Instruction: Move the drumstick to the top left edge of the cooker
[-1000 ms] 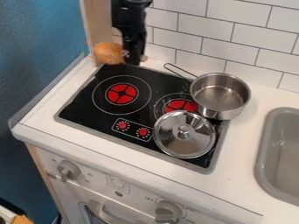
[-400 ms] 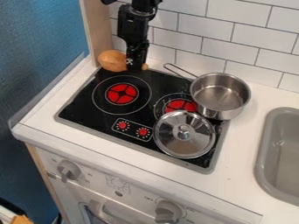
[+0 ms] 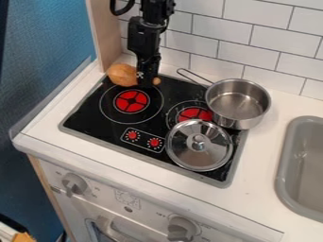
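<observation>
Camera view: the drumstick (image 3: 122, 74) is held crosswise in the gripper (image 3: 148, 83).

Soft, even brightness with glare on metal lid (image 3: 199, 145).

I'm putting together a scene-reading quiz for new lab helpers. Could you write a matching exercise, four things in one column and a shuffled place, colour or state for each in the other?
Things:
1. drumstick
2. saucepan
3. lid
4. sink

Descriptions:
A. handle slanting towards the tiled wall
B. grey, at the view's right edge
C. orange-brown, held in the gripper
D. round, with a knob on top

Right pairs: 1-C, 2-A, 3-D, 4-B
</observation>
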`<move>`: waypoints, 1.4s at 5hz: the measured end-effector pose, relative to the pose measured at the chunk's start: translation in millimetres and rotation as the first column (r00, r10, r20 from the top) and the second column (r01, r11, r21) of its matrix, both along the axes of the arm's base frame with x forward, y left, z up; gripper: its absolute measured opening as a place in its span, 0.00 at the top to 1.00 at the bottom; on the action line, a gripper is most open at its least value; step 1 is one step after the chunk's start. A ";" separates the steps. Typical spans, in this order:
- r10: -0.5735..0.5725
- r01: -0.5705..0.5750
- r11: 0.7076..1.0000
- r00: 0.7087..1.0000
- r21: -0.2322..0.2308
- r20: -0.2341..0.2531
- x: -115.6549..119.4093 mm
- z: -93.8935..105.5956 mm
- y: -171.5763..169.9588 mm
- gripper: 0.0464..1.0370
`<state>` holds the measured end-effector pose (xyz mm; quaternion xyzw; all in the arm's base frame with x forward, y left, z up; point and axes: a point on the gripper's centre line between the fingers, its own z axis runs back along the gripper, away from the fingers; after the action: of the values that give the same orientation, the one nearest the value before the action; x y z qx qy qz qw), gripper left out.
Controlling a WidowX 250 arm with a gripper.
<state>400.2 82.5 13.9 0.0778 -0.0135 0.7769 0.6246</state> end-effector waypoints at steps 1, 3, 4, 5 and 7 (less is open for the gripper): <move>0.001 -0.001 1.000 1.000 -0.006 -0.002 -0.2 -1.4 -1.0 0.68; 0.041 -0.041 0.999 0.999 0.004 -0.001 -0.8 -1.2 -0.1 0.09; 0.048 -0.048 0.999 0.999 0.012 0.000 -0.9 -1.4 0.4 0.03; 0.044 -0.044 0.998 0.999 0.032 0.014 -2.3 10.0 -5.2 0.04; 0.034 -0.045 0.996 0.990 0.073 0.138 -4.3 74.2 -11.1 0.04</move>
<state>395.9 71.4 88.1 0.0482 -0.0842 0.7916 0.6033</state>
